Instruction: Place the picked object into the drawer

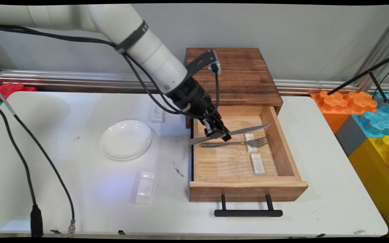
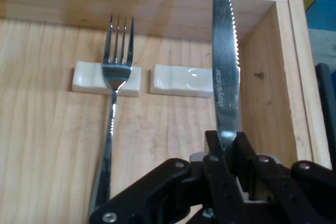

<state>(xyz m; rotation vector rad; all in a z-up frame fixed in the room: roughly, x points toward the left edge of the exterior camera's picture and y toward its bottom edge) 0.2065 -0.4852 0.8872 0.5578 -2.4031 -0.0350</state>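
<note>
My gripper (image 1: pixel 218 133) (image 2: pixel 227 148) is shut on a steel knife (image 1: pixel 248 129) (image 2: pixel 224 61) and holds it above the open wooden drawer (image 1: pixel 245 190). The serrated blade points toward the drawer's right wall (image 2: pixel 270 93). Below it a fork (image 1: pixel 238 143) (image 2: pixel 114 93) lies in the drawer with its neck on a white cutlery rest (image 1: pixel 250 143) (image 2: pixel 84 80). A second white rest (image 1: pixel 258 164) (image 2: pixel 178 81) lies bare beside the first; in the hand view the blade passes over its end.
The drawer juts from a dark wooden cabinet (image 1: pixel 238 72) and has a black handle (image 1: pixel 248 212). A white plate (image 1: pixel 126 139) and two clear rests (image 1: pixel 145 186) (image 1: pixel 158 113) lie on the table to the left. Coloured foam blocks (image 1: pixel 373 128) stand at right.
</note>
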